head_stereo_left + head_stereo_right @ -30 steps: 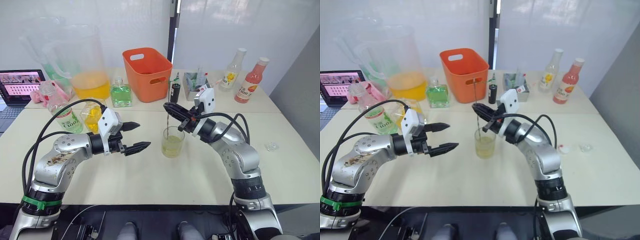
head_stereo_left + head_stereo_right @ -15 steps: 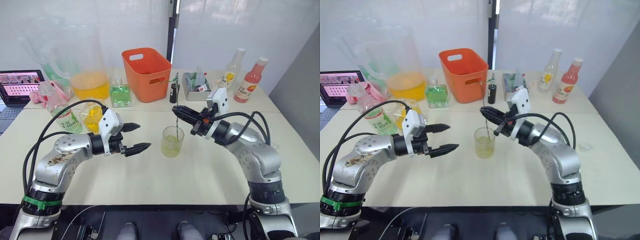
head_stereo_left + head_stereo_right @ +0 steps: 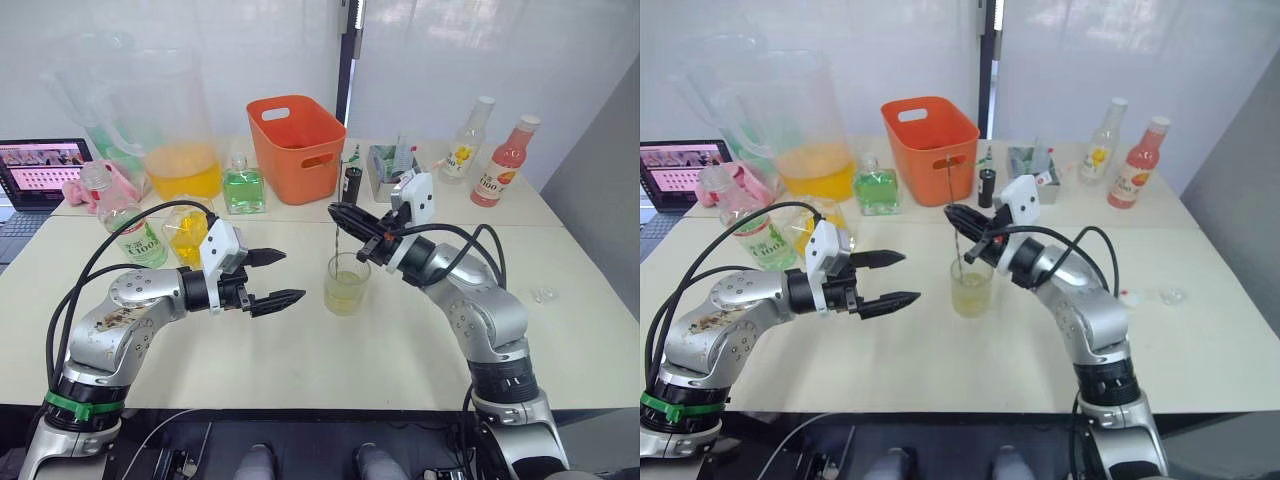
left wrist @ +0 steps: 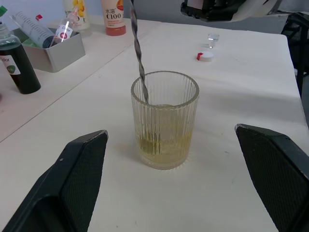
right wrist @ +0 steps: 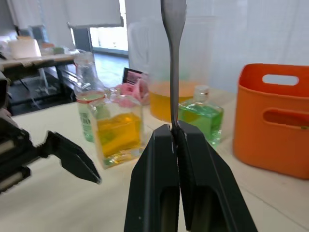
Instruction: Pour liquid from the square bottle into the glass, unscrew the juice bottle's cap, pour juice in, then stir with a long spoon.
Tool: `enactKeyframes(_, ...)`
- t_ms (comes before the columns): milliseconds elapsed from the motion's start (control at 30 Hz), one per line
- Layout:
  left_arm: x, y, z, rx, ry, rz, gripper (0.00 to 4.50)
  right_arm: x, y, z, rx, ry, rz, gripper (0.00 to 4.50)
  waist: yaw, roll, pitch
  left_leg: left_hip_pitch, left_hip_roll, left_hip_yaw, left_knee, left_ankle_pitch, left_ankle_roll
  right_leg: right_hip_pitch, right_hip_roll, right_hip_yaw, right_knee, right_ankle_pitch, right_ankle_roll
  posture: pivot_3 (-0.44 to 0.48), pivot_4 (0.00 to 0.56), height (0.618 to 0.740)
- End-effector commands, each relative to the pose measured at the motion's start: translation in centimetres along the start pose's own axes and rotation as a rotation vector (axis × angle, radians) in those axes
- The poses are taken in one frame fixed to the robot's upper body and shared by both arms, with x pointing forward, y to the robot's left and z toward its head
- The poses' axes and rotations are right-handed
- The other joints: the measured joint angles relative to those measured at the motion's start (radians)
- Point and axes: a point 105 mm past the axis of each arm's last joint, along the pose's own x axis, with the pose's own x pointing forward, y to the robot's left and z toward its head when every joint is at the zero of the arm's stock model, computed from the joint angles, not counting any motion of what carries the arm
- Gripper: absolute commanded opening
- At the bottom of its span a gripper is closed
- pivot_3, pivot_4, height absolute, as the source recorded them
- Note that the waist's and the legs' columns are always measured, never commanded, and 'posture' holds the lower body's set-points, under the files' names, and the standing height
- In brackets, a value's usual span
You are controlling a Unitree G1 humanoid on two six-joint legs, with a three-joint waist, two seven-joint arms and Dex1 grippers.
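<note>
Two black fingers of the right end effector (image 3: 345, 218) pinched a twisted metal spoon (image 4: 137, 53) standing in the ribbed glass (image 4: 164, 119); left end effector (image 3: 277, 277) gaped apart.

bottles (image 3: 503, 162) 6 | glass (image 3: 347, 284) 1 | spoon (image 4: 136, 50) 1 | basket (image 3: 297, 147) 1 | pitchers 2

head pair overhead; wrists near glass (image 4: 164, 118)

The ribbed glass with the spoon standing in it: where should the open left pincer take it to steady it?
Grip the ribbed glass across its lower wall, coming level from the robot's left, where the left pincer is already open facing it. The wall is straight and upright, and a low hold clears the long spoon leaning on the rim, held by the right pincer.
</note>
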Motion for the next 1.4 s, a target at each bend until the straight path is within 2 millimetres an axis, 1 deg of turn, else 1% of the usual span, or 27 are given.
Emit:
enactKeyframes(33,-0.3,-0.3,0.9,0.039,-0.017,-0.008,4.48,-0.1,0.0,1.2,-0.066,-0.023,0.011,0.00,-0.001,0.000,0.000,0.000,0.000,0.000,0.000,0.000,0.000,0.000,0.000,0.000,0.000,0.000,0.000,0.000,0.150,0.740)
enactKeyframes(100,-0.3,-0.3,0.8,0.038,-0.015,-0.010,4.48,-0.3,0.4,1.4,-0.045,-0.016,0.036,0.00,-0.001,0.000,0.000,0.000,0.000,0.000,0.000,0.000,0.000,0.000,0.000,0.000,0.000,0.000,0.000,0.000,0.150,0.740)
enactKeyframes(233,-0.2,-0.5,0.6,0.030,-0.012,-0.023,4.48,-0.6,1.8,2.1,0.011,-0.017,0.103,0.00,-0.002,0.000,0.000,0.000,0.000,0.000,0.000,0.000,0.000,0.000,0.000,0.000,0.000,0.000,-0.001,0.000,0.150,0.740)
enactKeyframes(367,-0.2,-0.6,0.5,0.027,-0.010,-0.030,4.48,-0.8,2.3,2.5,0.024,-0.008,0.123,0.00,-0.003,0.000,0.000,0.000,0.000,0.000,0.000,0.000,0.000,0.000,0.000,0.000,0.000,0.000,-0.001,0.000,0.150,0.740)
enactKeyframes(500,0.0,-0.9,0.5,0.026,-0.012,-0.031,4.48,-0.9,2.2,3.7,0.025,-0.033,0.119,0.00,-0.002,0.000,0.000,0.000,0.000,0.000,0.000,0.000,0.000,0.000,0.000,0.000,0.000,0.000,-0.001,0.000,0.150,0.740)
enactKeyframes(600,0.0,-1.0,0.5,0.025,-0.014,-0.029,4.48,-1.0,2.0,4.1,0.025,-0.031,0.122,0.00,-0.003,0.000,0.000,0.000,0.000,0.000,0.000,0.000,0.000,0.000,0.000,0.000,0.000,0.000,-0.001,0.000,0.150,0.740)
enactKeyframes(700,0.1,-1.1,0.5,0.025,-0.016,-0.025,4.48,-1.5,1.3,4.5,0.000,-0.008,0.116,0.00,-0.002,0.000,0.000,0.000,0.000,0.000,0.000,0.000,0.000,0.000,0.000,0.000,0.000,0.000,-0.001,0.000,0.150,0.740)
enactKeyframes(767,0.0,-1.0,0.6,0.024,-0.017,-0.019,4.48,-1.8,0.7,5.2,-0.014,-0.007,0.108,0.00,-0.001,0.000,0.000,0.000,0.000,0.000,0.000,0.000,0.000,0.000,0.000,0.000,0.000,0.000,-0.001,0.000,0.150,0.740)
enactKeyframes(933,0.1,-1.0,0.6,0.023,-0.020,-0.014,4.48,-2.0,0.4,6.3,-0.009,-0.033,0.109,0.00,-0.002,0.000,0.000,0.000,0.000,0.000,0.000,0.000,0.000,0.000,0.000,0.000,0.000,0.000,0.000,0.000,0.150,0.740)
enactKeyframes(1167,0.2,-1.4,0.5,0.014,-0.010,-0.025,4.48,-2.2,0.2,6.8,-0.020,-0.028,0.096,0.00,-0.003,0.000,0.000,0.000,0.000,0.000,0.000,0.000,0.000,0.000,0.000,0.000,0.000,0.000,0.000,0.000,0.150,0.740)
enactKeyframes(1400,0.5,-1.7,0.5,0.011,-0.014,-0.032,4.48,-2.6,-0.4,6.9,-0.059,0.025,0.084,0.00,-0.002,0.000,0.000,0.000,0.000,0.000,0.000,0.000,0.000,0.000,0.000,0.000,0.000,0.000,0.000,0.000,0.150,0.740)
